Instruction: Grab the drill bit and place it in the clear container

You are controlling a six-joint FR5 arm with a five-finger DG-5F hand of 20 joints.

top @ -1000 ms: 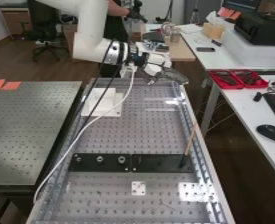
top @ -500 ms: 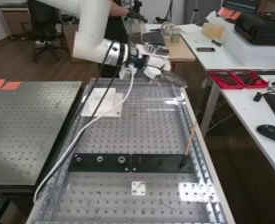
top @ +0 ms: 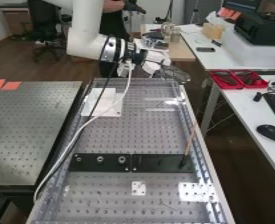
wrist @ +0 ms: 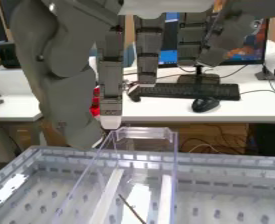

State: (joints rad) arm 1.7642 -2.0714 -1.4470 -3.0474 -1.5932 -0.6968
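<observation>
In the high view the hand (top: 171,74) is over the far right end of the perforated bench. The clear container (top: 163,109) lies below it, near the right edge of that bench. In the wrist view the hand (wrist: 111,75) has its fingers mostly straight, with the thumb at one side. Fingertips and thumb tip are close to the upright end wall of the clear container (wrist: 144,135). A thin dark drill bit (wrist: 132,209) lies slanted between the container's two pale strips, apart from the fingers.
Black plates (top: 162,163) cross the bench, with a thin wooden stick (top: 189,142) standing at their right end. A white block (top: 106,102) sits at the far left. On the side desk are red trays (top: 237,79) and a mouse (top: 272,132).
The arm has shifted slightly up and left in the high view. The hand's fingers look more extended and spread than before. Container and black plates have stayed in place.
</observation>
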